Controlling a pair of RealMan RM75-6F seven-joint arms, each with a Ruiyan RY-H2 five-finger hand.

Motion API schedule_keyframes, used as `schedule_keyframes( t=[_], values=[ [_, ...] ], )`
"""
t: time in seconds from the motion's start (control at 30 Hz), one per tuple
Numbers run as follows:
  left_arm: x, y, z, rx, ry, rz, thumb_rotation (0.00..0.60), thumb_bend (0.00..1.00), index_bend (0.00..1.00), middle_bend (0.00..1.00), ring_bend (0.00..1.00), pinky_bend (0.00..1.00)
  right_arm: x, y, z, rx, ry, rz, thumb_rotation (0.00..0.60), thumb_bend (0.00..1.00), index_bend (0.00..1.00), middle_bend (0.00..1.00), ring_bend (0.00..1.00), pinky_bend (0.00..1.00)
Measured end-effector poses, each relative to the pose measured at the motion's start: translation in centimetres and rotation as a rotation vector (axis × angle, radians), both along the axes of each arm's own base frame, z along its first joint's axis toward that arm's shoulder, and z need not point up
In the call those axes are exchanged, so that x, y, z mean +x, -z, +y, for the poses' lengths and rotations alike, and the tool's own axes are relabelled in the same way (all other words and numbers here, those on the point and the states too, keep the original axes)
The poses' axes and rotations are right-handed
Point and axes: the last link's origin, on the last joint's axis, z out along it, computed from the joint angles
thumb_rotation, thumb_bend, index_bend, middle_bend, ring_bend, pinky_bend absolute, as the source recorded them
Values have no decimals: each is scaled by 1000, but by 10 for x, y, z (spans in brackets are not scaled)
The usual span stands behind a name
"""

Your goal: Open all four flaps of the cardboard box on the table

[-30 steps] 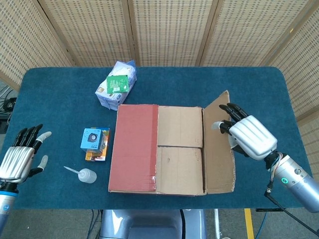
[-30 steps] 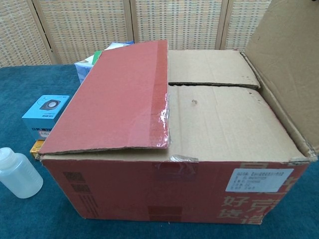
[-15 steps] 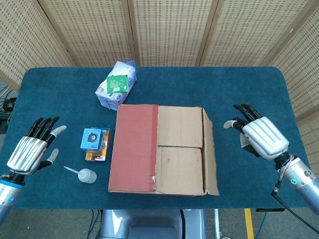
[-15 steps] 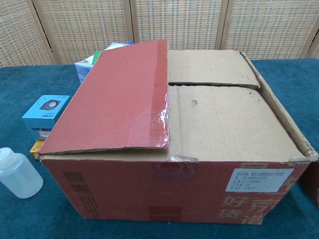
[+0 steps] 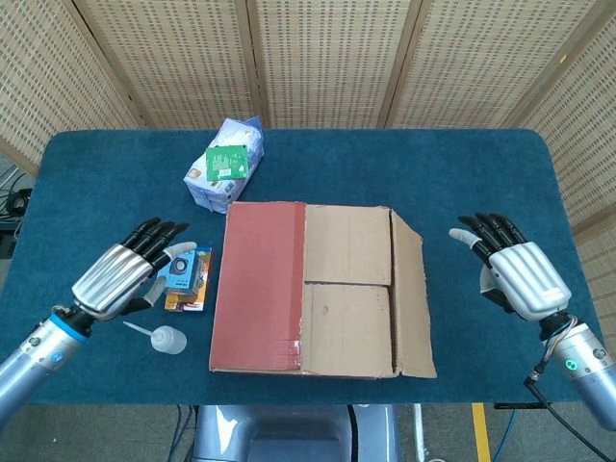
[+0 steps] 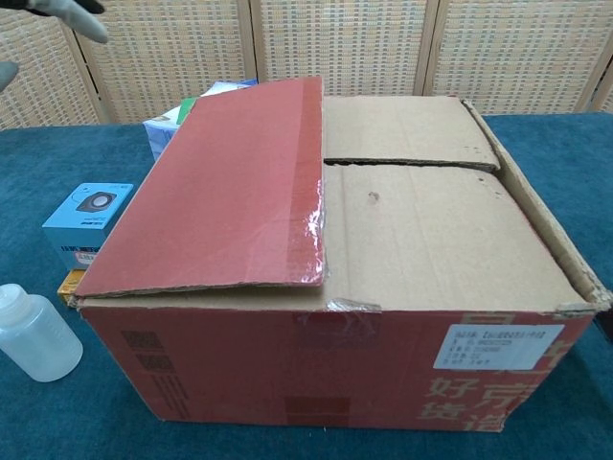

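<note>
Moved in toward the blue carton (image 5: 183, 270), the left hand (image 5: 125, 277) now hovers spread and empty; right hand (image 5: 520, 274), fingers apart, holding nothing, shows only in head view; box (image 5: 318, 289) sits mid-table, red flap (image 6: 230, 182) still flat.

Left hand (image 6: 57, 11) mostly off-frame

A brown cardboard box (image 5: 327, 289) with a red flap (image 5: 258, 285) and red printed sides sits on a dark teal tablecloth (image 5: 385, 164), beside a light blue small box (image 5: 183, 269), a translucent white bottle (image 5: 164, 338), a white-and-green packet (image 5: 224, 166), silver-and-black hands and tan perforated screens (image 5: 318, 58)
</note>
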Motion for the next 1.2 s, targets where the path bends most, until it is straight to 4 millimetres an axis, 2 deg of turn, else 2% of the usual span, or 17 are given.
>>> schedule_keyframes(
  t=[0.3,0.47,0.67,0.97,1.2],
  values=[
    [57,19,25,-142,186,57,600,848,135,3,0,0,-20,16,15,-69,26,36,600,1000,140,82,0,52],
    [88,36,33,-197,270,81,600,890,187,49,0,0,-27,19,19,-77,44,35,600,1000,140,82,0,52],
    [115,58,38,-239,327,101,600,913,238,101,0,0,-31,19,22,-87,45,30,600,1000,140,82,0,52],
    [138,87,44,-297,333,108,600,913,254,130,5,0,-35,16,25,-97,56,32,600,1000,140,82,0,52],
    [140,107,46,-334,316,133,600,912,263,147,15,0,-39,16,26,-97,64,25,600,1000,140,82,0,52]
  ],
)
